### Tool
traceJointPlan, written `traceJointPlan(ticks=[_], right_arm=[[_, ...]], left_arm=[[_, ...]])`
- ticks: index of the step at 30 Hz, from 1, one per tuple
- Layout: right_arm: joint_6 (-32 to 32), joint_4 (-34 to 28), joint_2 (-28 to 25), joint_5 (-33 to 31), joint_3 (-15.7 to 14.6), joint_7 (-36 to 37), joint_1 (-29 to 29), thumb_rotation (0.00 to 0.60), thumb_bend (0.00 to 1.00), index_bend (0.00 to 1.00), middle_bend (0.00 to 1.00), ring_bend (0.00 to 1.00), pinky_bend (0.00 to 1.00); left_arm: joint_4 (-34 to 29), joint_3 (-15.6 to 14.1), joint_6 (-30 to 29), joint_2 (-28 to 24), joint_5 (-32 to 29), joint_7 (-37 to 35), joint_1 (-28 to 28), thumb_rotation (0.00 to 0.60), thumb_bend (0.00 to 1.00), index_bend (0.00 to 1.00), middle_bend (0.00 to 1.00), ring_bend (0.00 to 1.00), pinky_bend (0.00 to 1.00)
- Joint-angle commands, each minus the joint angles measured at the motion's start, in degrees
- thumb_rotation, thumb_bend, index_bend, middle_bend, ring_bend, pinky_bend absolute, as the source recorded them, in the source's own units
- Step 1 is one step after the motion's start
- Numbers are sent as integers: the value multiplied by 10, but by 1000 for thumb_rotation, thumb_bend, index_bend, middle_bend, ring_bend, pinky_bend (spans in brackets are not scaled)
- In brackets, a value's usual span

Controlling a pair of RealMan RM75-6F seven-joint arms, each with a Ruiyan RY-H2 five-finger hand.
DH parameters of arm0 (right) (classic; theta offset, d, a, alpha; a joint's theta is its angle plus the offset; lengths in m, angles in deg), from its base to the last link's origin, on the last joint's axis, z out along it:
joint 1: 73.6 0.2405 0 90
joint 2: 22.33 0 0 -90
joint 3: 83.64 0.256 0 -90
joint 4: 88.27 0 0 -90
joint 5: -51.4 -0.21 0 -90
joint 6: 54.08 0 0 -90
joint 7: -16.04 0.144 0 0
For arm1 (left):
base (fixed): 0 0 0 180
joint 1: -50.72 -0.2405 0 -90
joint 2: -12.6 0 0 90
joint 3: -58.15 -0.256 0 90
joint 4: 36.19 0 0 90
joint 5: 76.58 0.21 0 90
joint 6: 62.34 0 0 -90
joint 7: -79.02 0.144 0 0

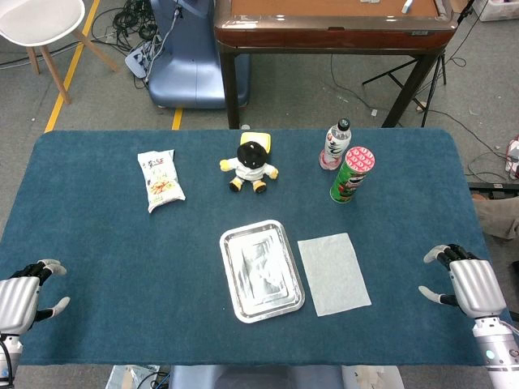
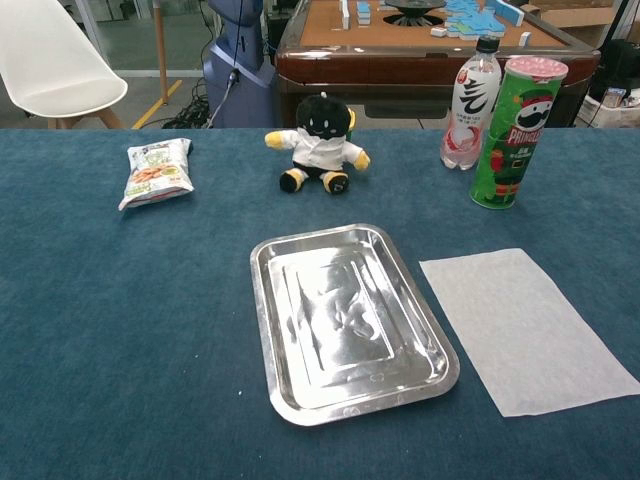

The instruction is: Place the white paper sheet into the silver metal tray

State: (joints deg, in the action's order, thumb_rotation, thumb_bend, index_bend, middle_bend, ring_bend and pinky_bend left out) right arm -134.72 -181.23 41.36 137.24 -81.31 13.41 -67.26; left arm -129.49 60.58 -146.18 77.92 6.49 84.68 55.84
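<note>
White and flat, the thin rectangular paper sheet [image 1: 334, 273] lies on the blue felt-covered worktop [image 1: 122, 243], just beside the right edge of the shiny silver rectangular metal tray [image 1: 261, 270] and not in it. The left robot hand [image 1: 24, 298] and the right robot hand [image 1: 466, 278] rest at opposite worktop edges, well apart from both, fingers spread and holding nothing. Behind stand a green cylindrical crisp can [image 2: 518, 133], a clear plastic bottle [image 2: 470, 104], a black-and-white plush toy [image 2: 319, 146] and a white snack bag [image 2: 155, 171].
</note>
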Motion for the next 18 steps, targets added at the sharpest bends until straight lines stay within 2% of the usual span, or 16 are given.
traceJointPlan(ticks=[1, 5, 10, 12, 18], right_arm=[[-4, 1, 2, 0, 1, -4, -1, 600, 0, 453, 397, 288, 460], [-8, 7, 10, -1, 4, -11, -1, 600, 0, 471, 425, 322, 546], [-30, 20, 21, 23, 5, -3, -1, 600, 0, 497, 475, 375, 723], [-39, 28, 29, 35, 4, -4, -1, 600, 0, 521, 542, 451, 786], [-37, 18, 34, 60, -11, -5, 0, 600, 0, 546, 847, 740, 931]], left_arm=[[-1, 0, 0, -1, 0, 0, -1, 600, 154, 413, 336, 328, 417], [-8, -3, 4, -5, -1, -1, -1, 600, 153, 429, 338, 330, 417], [-10, -3, 7, -7, -6, 1, -2, 600, 154, 440, 345, 335, 417], [-11, -3, 7, -9, -10, 0, -3, 600, 153, 440, 346, 336, 418], [-18, -2, -5, -16, -4, -5, -8, 600, 153, 441, 349, 337, 418]])
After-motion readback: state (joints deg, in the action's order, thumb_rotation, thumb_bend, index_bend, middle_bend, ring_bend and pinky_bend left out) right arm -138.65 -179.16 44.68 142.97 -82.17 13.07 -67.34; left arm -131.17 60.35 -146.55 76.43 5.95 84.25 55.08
